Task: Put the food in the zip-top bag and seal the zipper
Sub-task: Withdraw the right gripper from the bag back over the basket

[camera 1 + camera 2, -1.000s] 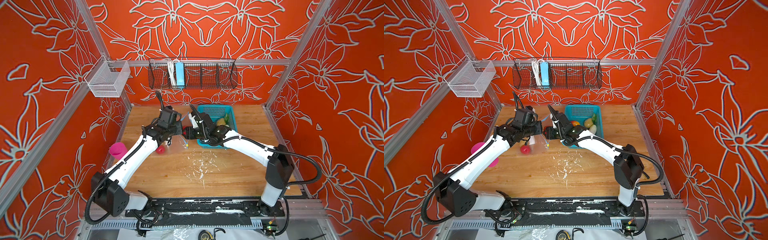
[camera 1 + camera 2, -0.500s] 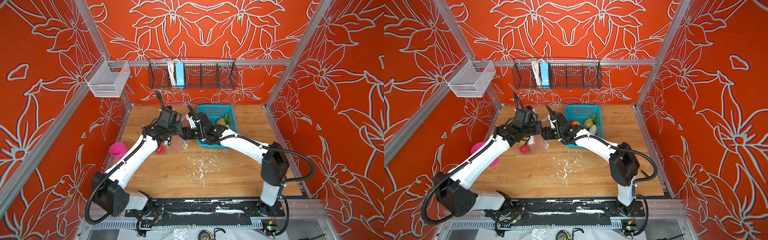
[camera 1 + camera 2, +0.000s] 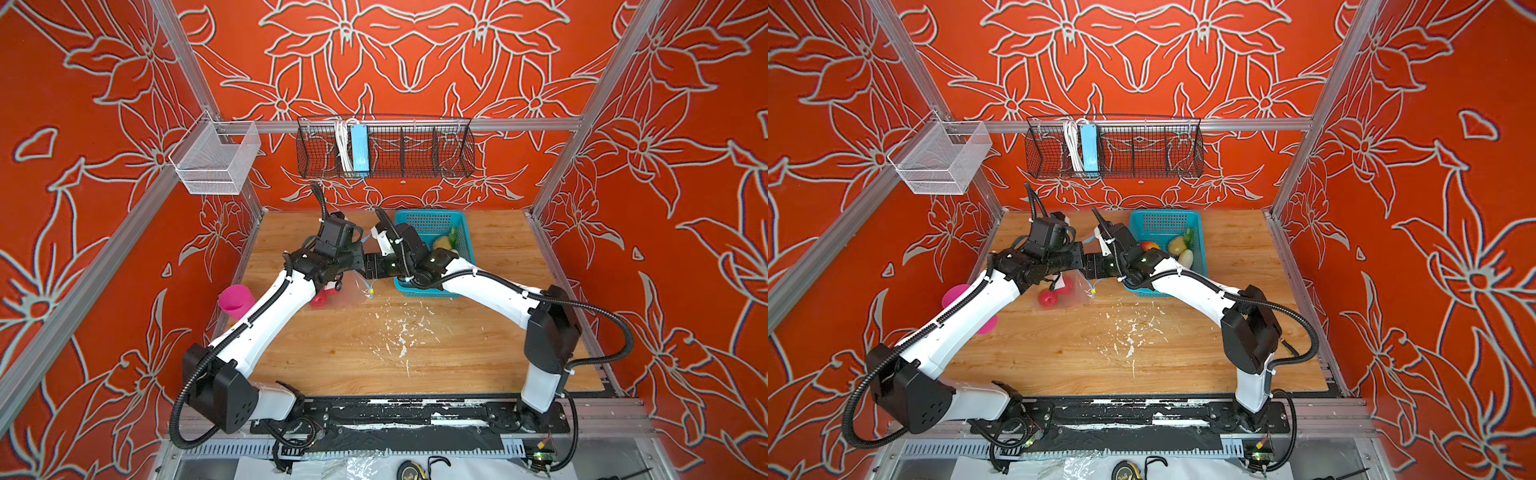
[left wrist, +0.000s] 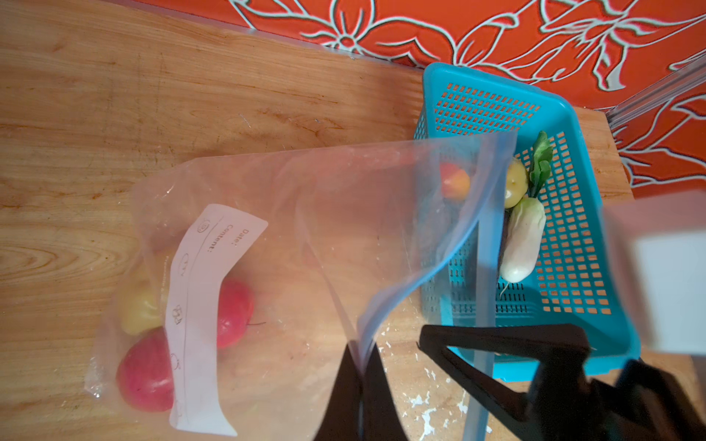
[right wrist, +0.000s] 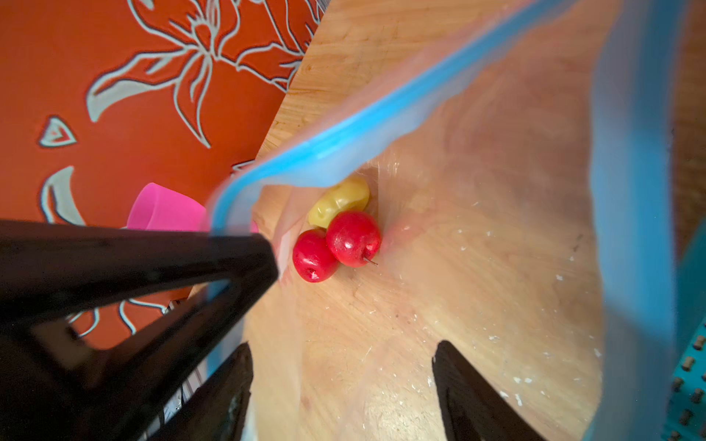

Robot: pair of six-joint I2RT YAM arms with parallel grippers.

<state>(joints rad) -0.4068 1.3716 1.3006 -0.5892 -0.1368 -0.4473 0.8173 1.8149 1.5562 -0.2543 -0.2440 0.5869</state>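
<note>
Currently held: the left gripper [image 4: 361, 355] is pinched tight on the upper lip of the clear, floppy plastic zip-top bag [image 4: 344, 214], probably to lift the mouth so it gapes toward the basket.
Right gripper [image 5: 344, 366]: jaws spread wide at the bag's mouth, with nothing between them.
Light-blue zipper strip [image 5: 344, 141]: unsealed, curving around the opening.
Food bagged: two glossy red toy apples [image 5: 353, 236] and a yellowish toy potato [image 5: 340, 200], touching at the bag's bottom.
Food waiting: a white radish with green leaves [image 4: 521, 240], a second potato [image 4: 514, 183] and a red-yellow fruit [image 4: 454, 181], all in the teal perforated plastic basket [image 4: 493, 80].
Views: the right wrist view looks straight into the bag. The left wrist view shows the white rectangular label [image 4: 198, 305]. In both top views the arms hide the mouth.
</note>
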